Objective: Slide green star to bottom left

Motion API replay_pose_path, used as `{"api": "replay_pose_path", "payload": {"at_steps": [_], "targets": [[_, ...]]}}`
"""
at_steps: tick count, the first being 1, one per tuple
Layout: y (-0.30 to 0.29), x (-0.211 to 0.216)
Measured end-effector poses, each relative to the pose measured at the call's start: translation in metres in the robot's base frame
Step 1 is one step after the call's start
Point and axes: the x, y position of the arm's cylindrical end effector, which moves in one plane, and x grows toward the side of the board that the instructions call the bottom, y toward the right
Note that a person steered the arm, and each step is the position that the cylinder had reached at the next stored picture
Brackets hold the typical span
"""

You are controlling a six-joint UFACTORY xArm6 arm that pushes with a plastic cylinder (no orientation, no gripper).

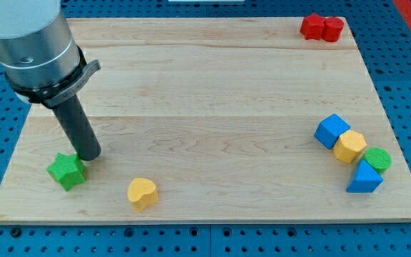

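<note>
The green star [66, 171] lies near the board's bottom left corner. My tip [89, 155] rests on the board just to the upper right of the star, touching or almost touching its edge. The dark rod rises from there up to the grey arm body at the view's top left.
A yellow heart [142, 193] lies right of the star near the bottom edge. At the right are a blue cube [332, 130], a yellow hexagon [349, 147], a green round block [377, 159] and a blue triangle [365, 178]. Two red blocks [321, 27] sit at the top right. The wooden board [212, 86] lies on a blue pegboard.
</note>
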Motion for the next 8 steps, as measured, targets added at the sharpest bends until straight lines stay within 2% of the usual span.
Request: {"api": "replay_pose_path", "payload": {"at_steps": [2,3,5,8], "targets": [[-0.018,0.013],[-0.007,0.015],[-0.004,0.047],[-0.036,0.039]]}}
